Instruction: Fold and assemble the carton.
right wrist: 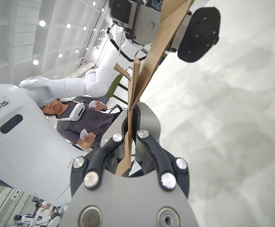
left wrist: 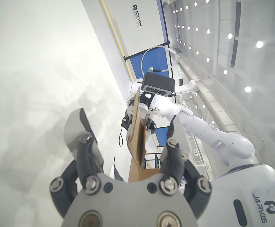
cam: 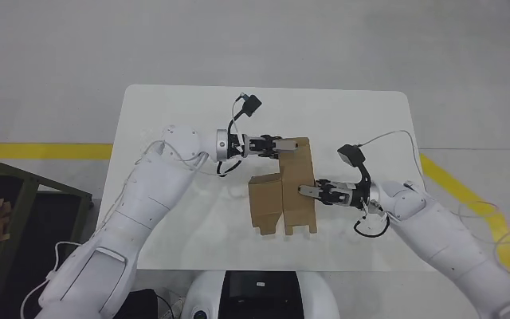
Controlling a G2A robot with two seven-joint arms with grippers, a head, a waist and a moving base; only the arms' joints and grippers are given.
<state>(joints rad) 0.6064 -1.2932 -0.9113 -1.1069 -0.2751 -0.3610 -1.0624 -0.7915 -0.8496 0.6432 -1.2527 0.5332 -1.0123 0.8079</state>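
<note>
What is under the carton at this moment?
The white table is below the carton, showing around its edges. The patch that the carton covers is hidden, so anything lying there cannot be seen.

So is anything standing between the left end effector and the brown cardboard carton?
Nothing visible does. The flat brown cardboard carton sits inside the open left end effector, and the right end effector is shut on another edge.

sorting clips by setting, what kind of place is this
Probably a robotics lab or factory hall: a white table on grey floor with yellow line tape, and a high ceiling with rows of spotlights.
</note>
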